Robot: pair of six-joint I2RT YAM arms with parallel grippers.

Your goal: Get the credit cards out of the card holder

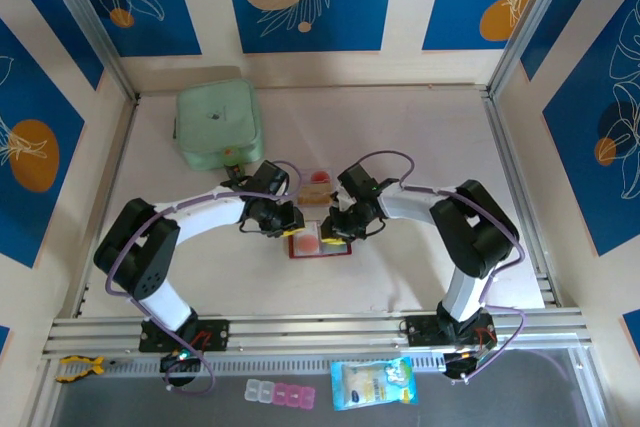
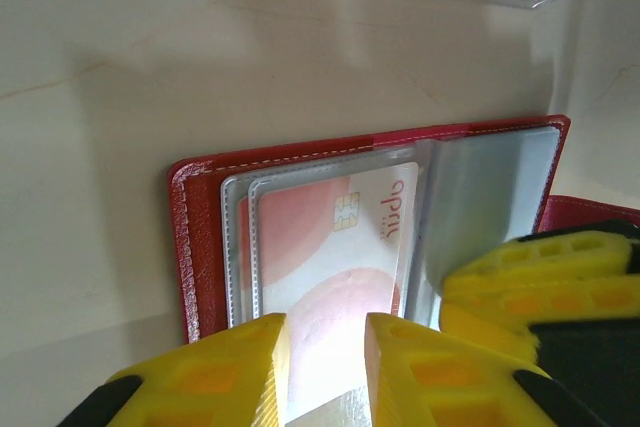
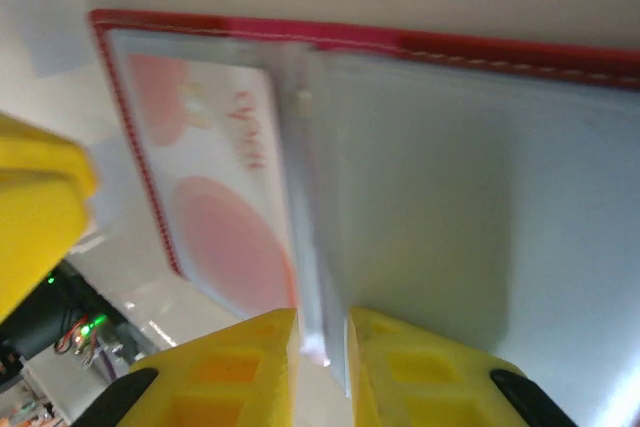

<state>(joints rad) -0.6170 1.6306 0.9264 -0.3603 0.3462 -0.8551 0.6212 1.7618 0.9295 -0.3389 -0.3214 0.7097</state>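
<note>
chip [image 2: 346, 212] on credit card [image 2: 310, 247], left wrist

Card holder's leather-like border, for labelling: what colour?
Red card holder border, pale stitching; best in left wrist view.

The pale table [image 1: 420, 147] in front of me carries three things. A pale green square container [image 1: 214, 124] sits toward its far left corner. The red card holder [image 1: 320, 247] lies open near the middle, and a small clear plastic box [image 1: 318, 185] lies just beyond it.
</note>
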